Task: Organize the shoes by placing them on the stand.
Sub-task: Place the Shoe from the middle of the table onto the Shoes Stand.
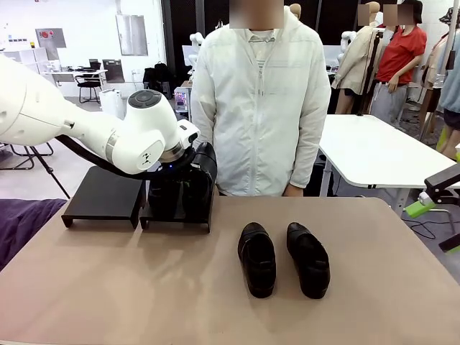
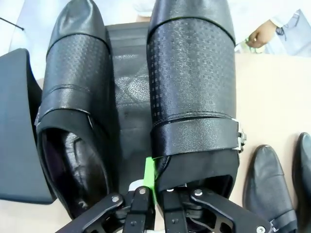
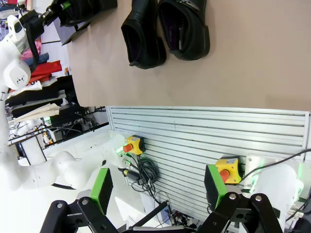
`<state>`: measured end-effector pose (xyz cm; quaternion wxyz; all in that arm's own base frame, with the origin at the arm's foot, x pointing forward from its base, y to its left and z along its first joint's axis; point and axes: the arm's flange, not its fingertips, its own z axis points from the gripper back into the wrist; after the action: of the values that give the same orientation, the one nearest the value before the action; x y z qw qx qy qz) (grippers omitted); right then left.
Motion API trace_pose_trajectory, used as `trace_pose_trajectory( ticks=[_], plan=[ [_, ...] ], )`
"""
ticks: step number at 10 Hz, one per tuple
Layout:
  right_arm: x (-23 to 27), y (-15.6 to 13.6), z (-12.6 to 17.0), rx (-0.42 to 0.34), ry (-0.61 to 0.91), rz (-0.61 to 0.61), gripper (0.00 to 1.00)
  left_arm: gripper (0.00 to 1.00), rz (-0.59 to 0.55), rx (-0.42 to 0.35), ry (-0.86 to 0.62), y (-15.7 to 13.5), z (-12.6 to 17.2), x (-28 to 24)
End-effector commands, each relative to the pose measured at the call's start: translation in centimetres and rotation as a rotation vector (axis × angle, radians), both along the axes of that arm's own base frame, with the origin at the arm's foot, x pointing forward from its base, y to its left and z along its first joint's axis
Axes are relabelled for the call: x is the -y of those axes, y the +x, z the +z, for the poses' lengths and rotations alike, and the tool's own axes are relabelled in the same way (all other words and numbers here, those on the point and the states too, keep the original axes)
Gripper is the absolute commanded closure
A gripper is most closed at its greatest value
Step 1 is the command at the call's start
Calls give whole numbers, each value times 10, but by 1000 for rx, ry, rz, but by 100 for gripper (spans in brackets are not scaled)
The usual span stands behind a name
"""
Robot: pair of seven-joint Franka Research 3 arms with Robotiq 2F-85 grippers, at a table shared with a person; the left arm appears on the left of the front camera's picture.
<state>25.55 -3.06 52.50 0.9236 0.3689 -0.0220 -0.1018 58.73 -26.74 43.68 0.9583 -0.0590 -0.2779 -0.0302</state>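
Note:
Two glossy black shoes (image 2: 73, 87) (image 2: 192, 82) rest side by side on a black stand (image 2: 129, 107), toes pointing away from me. My left gripper (image 2: 155, 189) is shut on the left side rim of the right-hand one, with a green pad pressed against its collar. In the front view the left arm's wrist (image 1: 151, 140) hangs over that stand (image 1: 176, 215) and hides most of the pair. Two more shoes (image 1: 257, 259) (image 1: 308, 259) lie on the tan table, right of centre. My right gripper (image 3: 158, 187) is open and empty, off the table's near side.
A second black stand (image 1: 104, 195), bare on top, sits just left of the loaded one. A person in a white jacket (image 1: 259, 108) stands at the far edge, one hand (image 1: 292, 190) at the tabletop. Purple cloth (image 1: 21, 223) lies at the left edge.

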Motion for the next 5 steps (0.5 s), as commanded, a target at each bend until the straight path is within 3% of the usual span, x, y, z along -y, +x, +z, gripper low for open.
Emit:
trace_pose_trajectory(
  ticks=[1,5],
  plan=[
    [-1,1,3,-3,17,-9,0,3,8,13,-14,6,8,0],
    [-1,1,3,-3,17,-9,0,0,67,18,-33,2,13,-5]
  ],
)
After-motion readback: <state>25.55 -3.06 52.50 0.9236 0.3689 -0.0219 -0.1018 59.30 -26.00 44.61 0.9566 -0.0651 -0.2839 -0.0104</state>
